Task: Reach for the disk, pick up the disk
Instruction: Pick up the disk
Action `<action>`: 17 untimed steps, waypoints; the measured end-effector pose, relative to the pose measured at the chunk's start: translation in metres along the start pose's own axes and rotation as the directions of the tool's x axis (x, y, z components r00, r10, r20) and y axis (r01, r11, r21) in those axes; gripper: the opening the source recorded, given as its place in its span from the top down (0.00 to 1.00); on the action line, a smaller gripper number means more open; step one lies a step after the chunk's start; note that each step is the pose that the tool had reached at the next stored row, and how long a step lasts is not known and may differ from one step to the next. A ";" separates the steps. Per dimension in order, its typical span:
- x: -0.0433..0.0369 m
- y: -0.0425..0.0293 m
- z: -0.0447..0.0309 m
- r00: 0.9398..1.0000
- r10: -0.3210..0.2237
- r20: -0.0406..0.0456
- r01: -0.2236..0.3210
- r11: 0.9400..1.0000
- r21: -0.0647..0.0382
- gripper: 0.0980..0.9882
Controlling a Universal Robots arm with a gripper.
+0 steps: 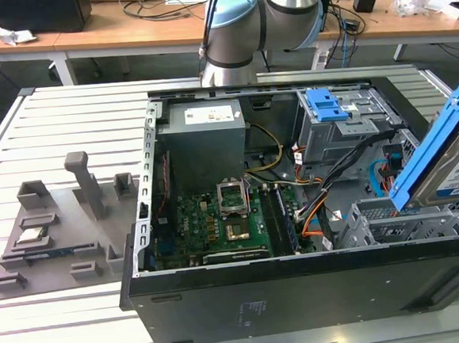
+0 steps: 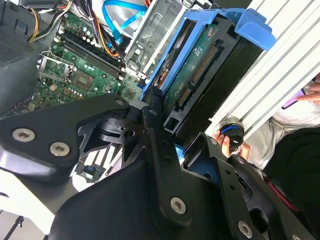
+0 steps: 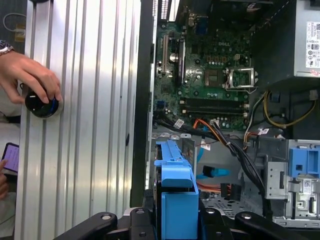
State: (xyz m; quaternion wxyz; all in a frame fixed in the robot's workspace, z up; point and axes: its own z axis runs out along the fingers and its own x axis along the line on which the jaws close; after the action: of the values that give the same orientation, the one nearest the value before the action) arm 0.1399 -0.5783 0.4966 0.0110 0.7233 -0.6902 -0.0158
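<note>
While raised tilted above case (image 1: 303, 293), tool (image 3: 177, 220) grips disk (image 1: 451, 158) by blue bracket

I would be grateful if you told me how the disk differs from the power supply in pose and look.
The disk is lifted and tilted above the drive cage at the exterior view's right; the power supply sits fixed inside the case. The disk is thin and framed by a blue bracket; the power supply is a boxy grey block without one. The disk is at the tool; the power supply stands apart. Both carry white labels.
</note>
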 end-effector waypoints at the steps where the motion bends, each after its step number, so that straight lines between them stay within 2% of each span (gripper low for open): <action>1: 0.0000 -0.0004 0.0001 1.000 0.000 0.000 0.000 1.000 0.000 0.70; 12: 0.0002 -0.0065 0.0029 1.000 0.000 -0.001 0.000 1.000 0.000 0.70; 17: -0.0002 -0.0068 0.0081 1.000 0.000 -0.001 0.000 1.000 0.000 0.70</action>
State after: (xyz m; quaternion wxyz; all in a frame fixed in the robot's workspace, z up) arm 0.1464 -0.5778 0.4882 0.0113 0.7233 -0.6903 -0.0156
